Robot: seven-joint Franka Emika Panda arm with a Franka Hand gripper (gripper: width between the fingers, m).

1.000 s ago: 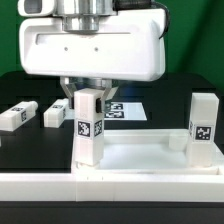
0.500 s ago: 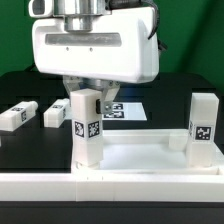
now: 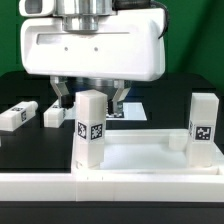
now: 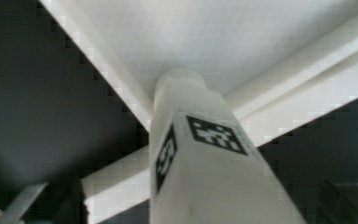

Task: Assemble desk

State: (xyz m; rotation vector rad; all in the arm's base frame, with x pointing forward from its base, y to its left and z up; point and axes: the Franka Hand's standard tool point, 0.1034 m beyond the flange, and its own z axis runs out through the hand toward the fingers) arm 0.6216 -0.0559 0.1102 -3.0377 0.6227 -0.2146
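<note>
The white desk top (image 3: 145, 158), a rimmed tray, lies at the front of the table. One white tagged leg (image 3: 91, 130) stands upright in its corner on the exterior view's left. A second leg (image 3: 203, 125) stands upright at the corner on the right. My gripper (image 3: 90, 101) hovers over the first leg, open, with one finger (image 3: 62, 98) on each side of the leg's top and a gap to it. In the wrist view the same leg (image 4: 197, 150) rises toward the camera, with the desk top (image 4: 211, 45) behind it.
Two loose legs (image 3: 14, 116) (image 3: 55, 113) lie on the black table at the exterior view's left. The marker board (image 3: 128, 108) lies behind the gripper. A long white rail wall (image 3: 40, 186) runs along the front edge.
The jaws have spread apart and let go of the upright leg on the exterior view's left. That leg stays standing in its corner.
</note>
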